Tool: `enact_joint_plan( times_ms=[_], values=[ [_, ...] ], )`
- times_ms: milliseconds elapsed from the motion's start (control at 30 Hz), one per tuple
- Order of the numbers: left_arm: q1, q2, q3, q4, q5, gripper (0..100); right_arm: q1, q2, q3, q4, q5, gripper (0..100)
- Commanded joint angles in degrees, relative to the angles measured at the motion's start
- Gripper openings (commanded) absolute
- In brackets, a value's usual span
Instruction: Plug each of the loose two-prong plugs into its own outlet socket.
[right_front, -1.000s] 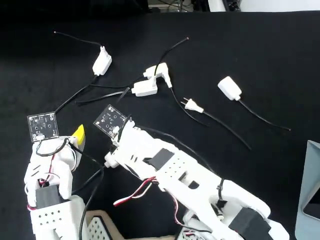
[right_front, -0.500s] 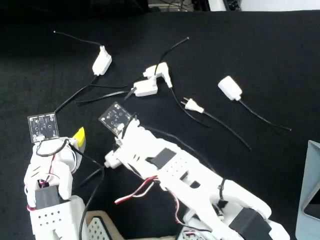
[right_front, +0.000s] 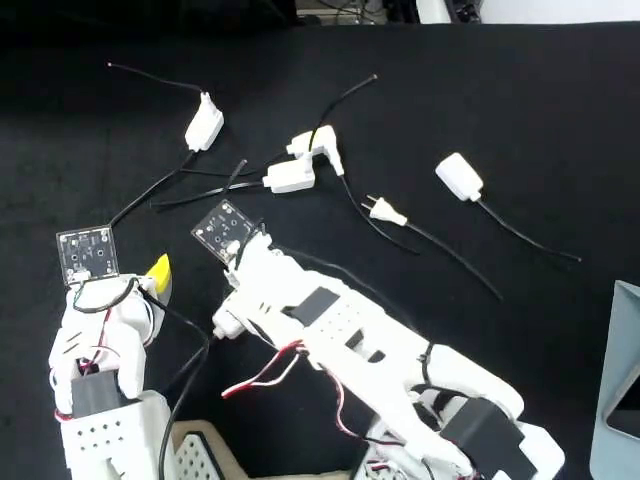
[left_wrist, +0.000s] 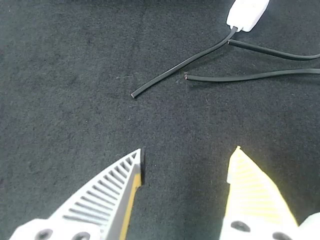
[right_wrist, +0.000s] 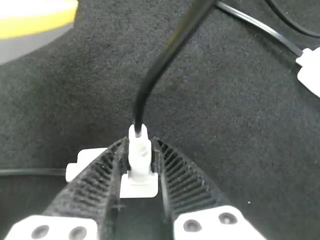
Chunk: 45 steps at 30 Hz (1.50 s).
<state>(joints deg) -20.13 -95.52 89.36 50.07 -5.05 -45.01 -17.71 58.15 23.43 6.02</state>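
The right pincer (right_wrist: 139, 144) clamps a white plug (right_wrist: 139, 162), its cable (right_wrist: 170, 45) arching away. The left pincer (left_wrist: 188, 150) hangs open over the black worktop (left_wrist: 65, 75).

I am white printed plastic. My left arm (right_front: 120, 325), lower left in the high view, carries red and black wires (right_front: 95, 356); my left gripper (left_wrist: 188, 150) pairs a ribbed white finger (left_wrist: 107, 192) with a yellow one. My right arm (right_front: 370, 355), bottom centre, wears black patches (right_front: 318, 310) and red-and-white leads (right_front: 262, 372).
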Motion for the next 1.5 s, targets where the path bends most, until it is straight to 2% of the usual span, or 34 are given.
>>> enact_joint_plan(
  times_ms=[0, 133, 333, 767, 933, 1300, 1467],
  values=[
    [-0.22, -0.62, -0.75, 0.18, 0.26, 27, -0.62, 0.75, -1.8, 6.51, -0.53, 1.3],
    [-0.22, -0.62, -0.75, 0.18, 0.26, 27, -0.79, -2.24, -3.12, 13.01, -0.53, 1.5],
    [-0.31, -0.62, -0.75, 0.18, 0.26, 27, -0.79, -5.76, -2.15, 15.38, -0.26, 1.3],
    [-0.31, -0.62, -0.75, 0.18, 0.26, 27, -0.09, -6.29, 11.38, -1.85, -0.62, 1.2],
    [-0.31, -0.62, -0.75, 0.18, 0.26, 27, 2.11, -8.13, 14.02, -4.57, -6.51, 1.2],
    [-0.13, -0.62, -0.75, 0.18, 0.26, 28, 3.52, -29.76, 19.82, -4.57, -7.65, 1.2],
    [0.22, -0.62, -2.15, 0.18, 0.62, 28, 3.16, -41.36, 23.16, -4.57, -11.52, 1.2]
  ],
)
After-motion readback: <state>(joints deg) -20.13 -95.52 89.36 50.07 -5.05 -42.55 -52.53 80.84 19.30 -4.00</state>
